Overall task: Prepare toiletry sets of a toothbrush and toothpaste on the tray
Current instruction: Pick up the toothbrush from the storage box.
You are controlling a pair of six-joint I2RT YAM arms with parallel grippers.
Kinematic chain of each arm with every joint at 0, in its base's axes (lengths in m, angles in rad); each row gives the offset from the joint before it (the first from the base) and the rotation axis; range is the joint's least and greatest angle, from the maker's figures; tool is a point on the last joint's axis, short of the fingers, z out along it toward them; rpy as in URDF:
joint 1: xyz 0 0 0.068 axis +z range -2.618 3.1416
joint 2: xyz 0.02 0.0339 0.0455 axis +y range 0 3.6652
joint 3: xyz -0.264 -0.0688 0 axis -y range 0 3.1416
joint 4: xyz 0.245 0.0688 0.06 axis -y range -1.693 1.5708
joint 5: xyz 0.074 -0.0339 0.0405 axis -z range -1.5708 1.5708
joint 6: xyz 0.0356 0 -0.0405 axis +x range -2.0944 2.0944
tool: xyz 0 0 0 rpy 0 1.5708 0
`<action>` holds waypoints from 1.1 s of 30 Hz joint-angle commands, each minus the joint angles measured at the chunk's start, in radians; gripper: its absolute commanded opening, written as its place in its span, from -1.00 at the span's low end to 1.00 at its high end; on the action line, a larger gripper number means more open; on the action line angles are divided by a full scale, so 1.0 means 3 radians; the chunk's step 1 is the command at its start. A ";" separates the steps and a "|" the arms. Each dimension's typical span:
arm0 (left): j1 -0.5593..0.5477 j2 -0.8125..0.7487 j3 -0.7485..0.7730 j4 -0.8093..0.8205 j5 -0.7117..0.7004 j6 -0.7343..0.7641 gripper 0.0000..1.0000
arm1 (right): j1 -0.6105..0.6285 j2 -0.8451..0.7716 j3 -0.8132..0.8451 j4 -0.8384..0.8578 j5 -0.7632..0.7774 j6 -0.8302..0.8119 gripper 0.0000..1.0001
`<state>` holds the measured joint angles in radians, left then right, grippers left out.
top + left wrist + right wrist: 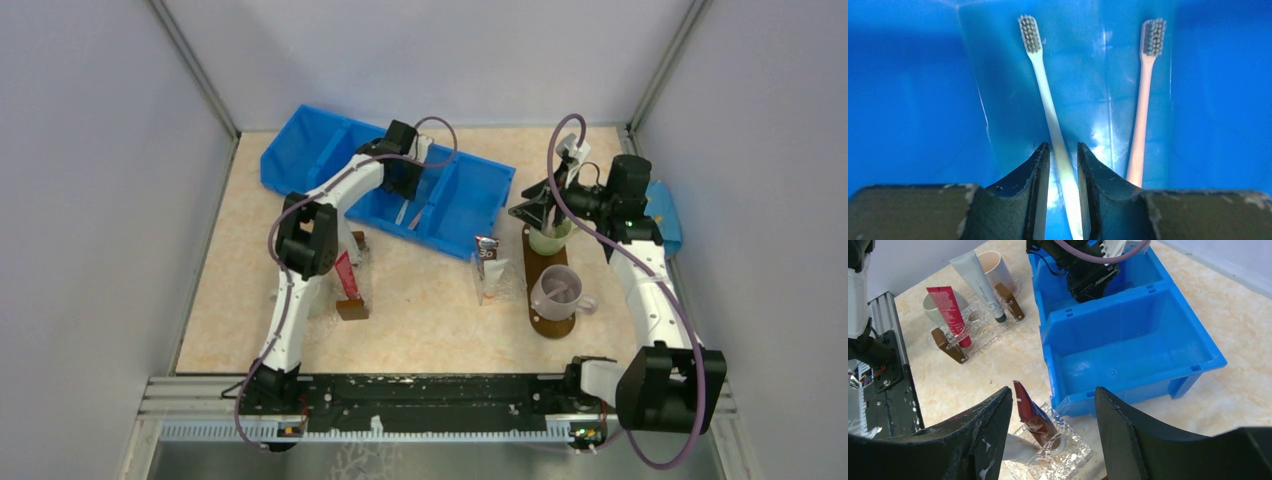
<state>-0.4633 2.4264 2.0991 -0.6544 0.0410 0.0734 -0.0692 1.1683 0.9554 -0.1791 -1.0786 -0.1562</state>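
Note:
In the left wrist view a white toothbrush (1048, 100) and a pale pink toothbrush (1140, 120) lie on the floor of the blue bin (908, 100). My left gripper (1063, 147) reaches down into the bin (300, 150), its jaws narrowly open astride the white handle, with a slim gap on the left side. My right gripper (522, 212) hovers wide open and empty over the far end of the dark brown oval tray (551, 326). Below the right gripper (1053, 390), a dark red toothpaste tube (1030, 412) stands in a clear holder (1068, 452). This tube (487, 252) is just left of the tray.
A green mug (548, 240) and a pale mug (557, 290) stand on the tray. On the left, a red tube (950, 312) and a grey-white tube (977, 282) lean in a clear rack with brown end blocks (945, 342). A beige cup (995, 267) is behind the rack.

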 commanded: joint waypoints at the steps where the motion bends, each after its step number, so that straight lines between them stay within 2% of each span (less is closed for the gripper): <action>1: -0.0016 -0.0114 -0.0190 -0.0184 0.0052 -0.0045 -0.36 | 0.0002 -0.0059 0.0058 0.0063 -0.0101 -0.0052 0.23; 4: -0.0020 -0.0077 -0.0180 -0.0221 0.0057 -0.0032 -0.46 | 0.0005 -0.0050 0.0064 0.0061 -0.0101 -0.0052 0.23; 12: -0.0020 0.0067 -0.0058 -0.0294 0.0047 0.0070 -1.00 | 0.0005 -0.0029 0.0063 0.0065 -0.0099 -0.0051 0.23; 17: -0.0019 -0.0077 -0.0059 -0.0113 -0.0139 0.0000 -1.00 | 0.0006 -0.0029 0.0049 0.0094 -0.0126 -0.0022 0.23; 23: -0.0016 -0.0698 -0.0824 0.0743 -0.0081 -0.0099 -1.00 | 0.0021 -0.0011 0.0007 0.0208 -0.0159 0.0082 0.23; 33: -0.0021 -0.0854 -0.0891 0.0808 -0.0046 -0.0110 -1.00 | 0.0021 -0.0003 -0.0018 0.0278 -0.0165 0.0132 0.23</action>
<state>-0.4652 2.2246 1.8420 -0.4461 0.0151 0.0517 -0.0673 1.1683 0.9554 -0.1501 -1.1027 -0.1261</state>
